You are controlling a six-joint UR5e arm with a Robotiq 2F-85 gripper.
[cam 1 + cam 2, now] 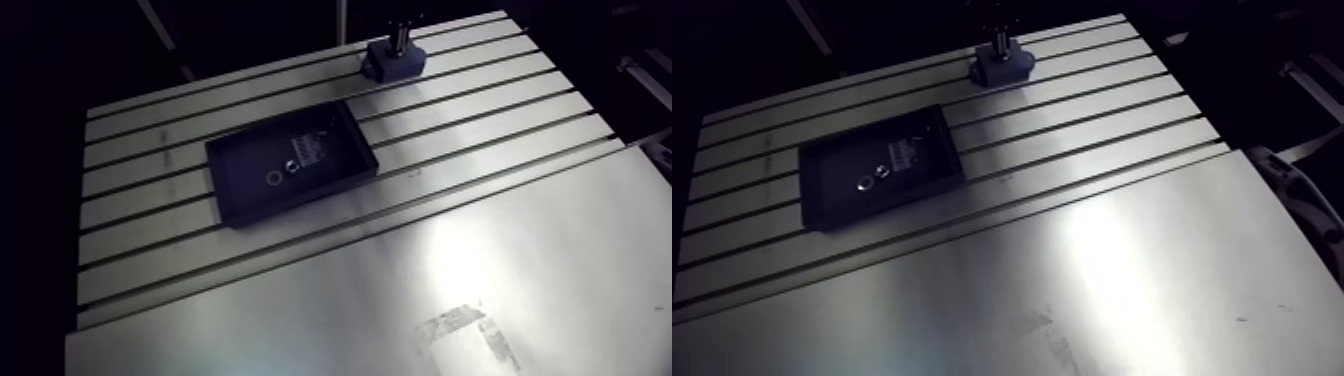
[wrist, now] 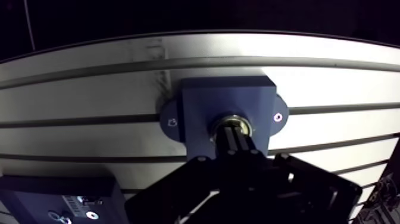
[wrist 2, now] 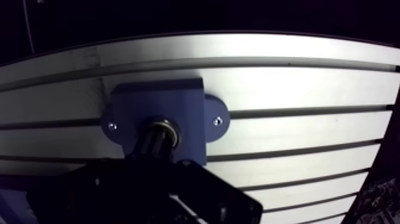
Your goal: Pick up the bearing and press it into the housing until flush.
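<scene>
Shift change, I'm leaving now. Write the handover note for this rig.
Gripper: shut, tips down on the bearing.
Bearing: in the bore of the housing, which stands on the table, apart from the tray.
Done: bearing picked and set in the housing.
Left: finish the press. Whether it sits flush cannot be seen from here. Then lift the gripper clear.

The worktop is pale silver aluminium, striped by dark parallel slots. The housing is matte slate blue, with a bright silvery bearing at its bore. The tray is black, carrying a white-printed label and small silver rings
</scene>
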